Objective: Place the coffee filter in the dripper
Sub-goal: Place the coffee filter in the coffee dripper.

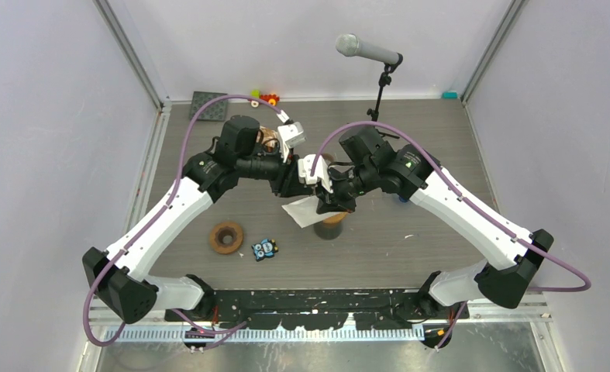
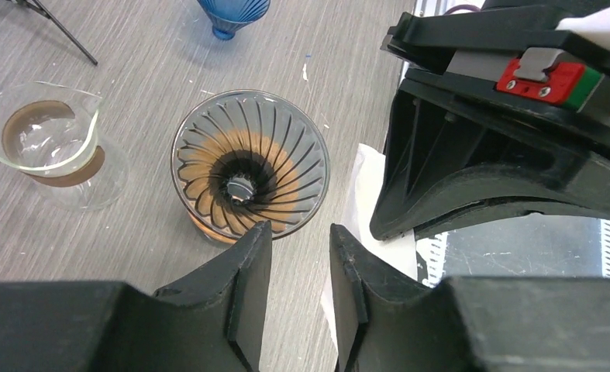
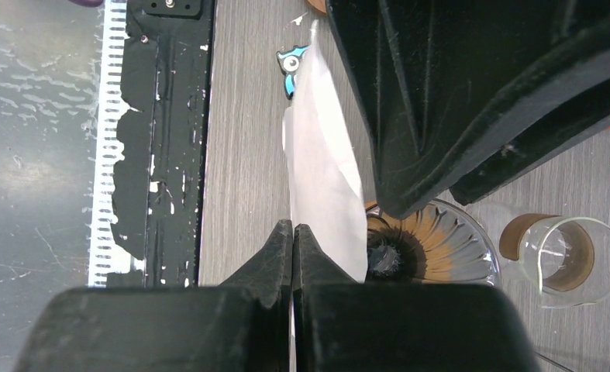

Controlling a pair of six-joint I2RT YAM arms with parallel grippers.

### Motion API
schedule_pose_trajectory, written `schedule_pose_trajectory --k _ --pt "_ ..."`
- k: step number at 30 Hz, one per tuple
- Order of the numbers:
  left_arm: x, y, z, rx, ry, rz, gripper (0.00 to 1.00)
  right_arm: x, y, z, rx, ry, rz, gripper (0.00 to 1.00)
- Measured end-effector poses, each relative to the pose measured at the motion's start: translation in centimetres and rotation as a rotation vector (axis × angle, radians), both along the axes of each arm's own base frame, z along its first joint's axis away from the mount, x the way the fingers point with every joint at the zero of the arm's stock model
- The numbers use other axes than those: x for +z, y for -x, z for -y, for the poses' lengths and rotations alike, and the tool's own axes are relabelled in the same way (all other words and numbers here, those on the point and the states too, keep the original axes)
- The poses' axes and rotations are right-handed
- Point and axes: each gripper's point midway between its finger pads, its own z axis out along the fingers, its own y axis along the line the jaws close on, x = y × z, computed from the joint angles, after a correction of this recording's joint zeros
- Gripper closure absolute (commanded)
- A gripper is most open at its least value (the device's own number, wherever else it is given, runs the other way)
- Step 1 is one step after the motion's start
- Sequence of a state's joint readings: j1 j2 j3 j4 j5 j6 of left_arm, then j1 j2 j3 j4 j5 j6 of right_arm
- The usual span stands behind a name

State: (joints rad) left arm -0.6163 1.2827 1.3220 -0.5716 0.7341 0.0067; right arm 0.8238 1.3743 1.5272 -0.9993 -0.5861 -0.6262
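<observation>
The white paper coffee filter [image 3: 325, 170] hangs edge-on above the table, pinched at its near edge by my shut right gripper [image 3: 294, 229]. The top view shows the coffee filter [image 1: 300, 211] sticking out to the left of the right gripper [image 1: 329, 203]. The glass dripper [image 2: 249, 164], ribbed, with a brown base, stands empty on the table below both grippers; the dripper [image 3: 433, 248] lies just right of the filter. My left gripper [image 2: 300, 232] hovers above and to the left of the dripper, its jaws apart with nothing between them. The filter [image 2: 367, 194] shows just beside its right finger.
A glass beaker [image 2: 42, 139] with a brown band stands behind the dripper. A blue glass object [image 2: 232, 15] lies to the right of the dripper. A brown ring [image 1: 226, 237] and a small blue toy [image 1: 264, 249] sit near the front. A microphone [image 1: 367, 50] on a stand rises at the back.
</observation>
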Motion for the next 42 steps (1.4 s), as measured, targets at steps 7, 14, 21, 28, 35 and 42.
schedule_pose_trajectory --k 7,14,21,28,35,42 --pt "-0.1 0.5 0.3 -0.034 0.010 -0.022 0.51 -0.1 -0.3 0.1 -0.011 0.008 0.010 0.99" --pt "-0.2 1.3 0.6 -0.084 0.026 -0.052 0.44 -0.1 -0.6 0.2 -0.023 0.015 0.024 1.00" --pt "-0.3 1.2 0.5 -0.079 0.022 -0.052 0.43 -0.2 -0.9 0.3 -0.033 0.022 0.049 0.99" --pt "-0.7 1.6 0.0 -0.063 0.016 -0.046 0.42 -0.7 -0.9 0.7 -0.028 0.030 0.076 1.00" --pt "-0.5 1.7 -0.1 -0.059 0.022 -0.048 0.42 -0.6 -1.0 0.6 -0.023 0.030 0.092 1.00" --pt "0.1 1.3 -0.2 -0.039 0.043 -0.055 0.41 -0.8 -1.1 0.7 -0.020 0.042 0.107 1.00"
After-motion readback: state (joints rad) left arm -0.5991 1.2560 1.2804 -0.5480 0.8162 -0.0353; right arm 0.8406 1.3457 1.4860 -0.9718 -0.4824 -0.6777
